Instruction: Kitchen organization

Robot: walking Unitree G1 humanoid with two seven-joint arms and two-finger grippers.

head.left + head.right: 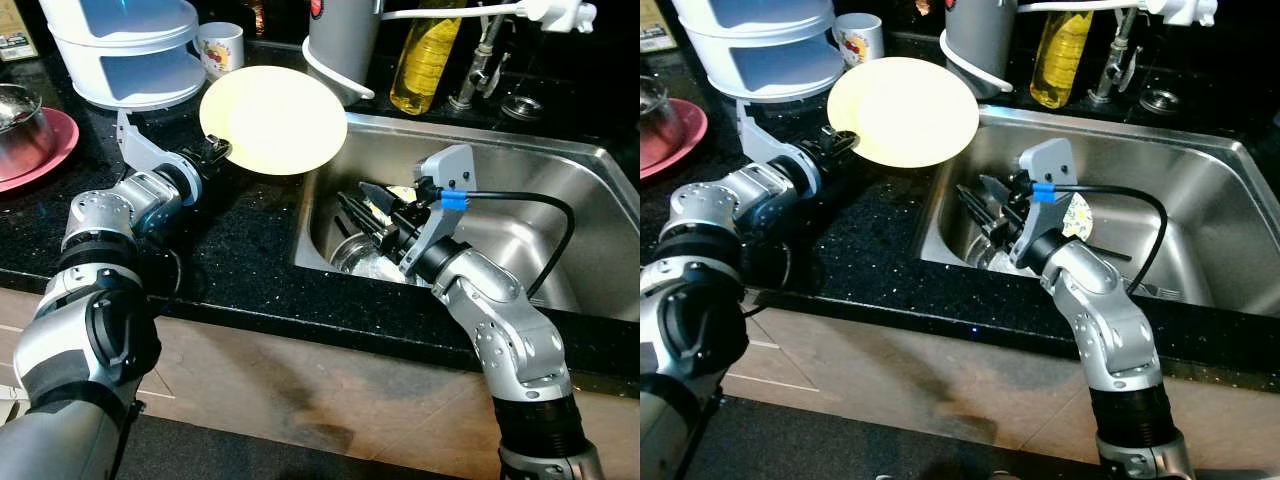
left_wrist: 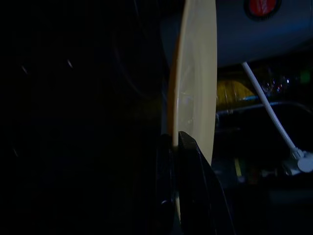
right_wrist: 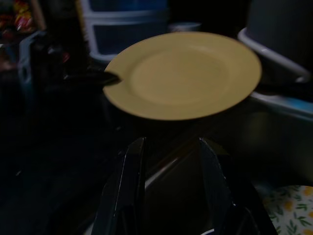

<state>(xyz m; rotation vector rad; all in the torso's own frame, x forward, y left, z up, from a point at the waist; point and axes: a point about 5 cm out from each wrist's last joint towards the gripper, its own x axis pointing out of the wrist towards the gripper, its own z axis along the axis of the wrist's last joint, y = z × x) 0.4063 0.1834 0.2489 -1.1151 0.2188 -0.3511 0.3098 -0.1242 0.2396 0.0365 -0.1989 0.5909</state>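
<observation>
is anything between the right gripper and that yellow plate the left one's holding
Nothing visible. The right gripper, fingers open over the sink, looks straight at the yellow plate across open air. The left gripper pinches the plate's rim.

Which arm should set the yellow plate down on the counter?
Left. Its gripper is shut on the yellow plate rim, above the black counter. The right gripper sits open and empty, over the sink.

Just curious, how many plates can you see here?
3. A yellow plate held at its rim by the left tool above the counter; a pink plate under a metal bowl; a floral plate in the sink. More may be hidden there.
</observation>
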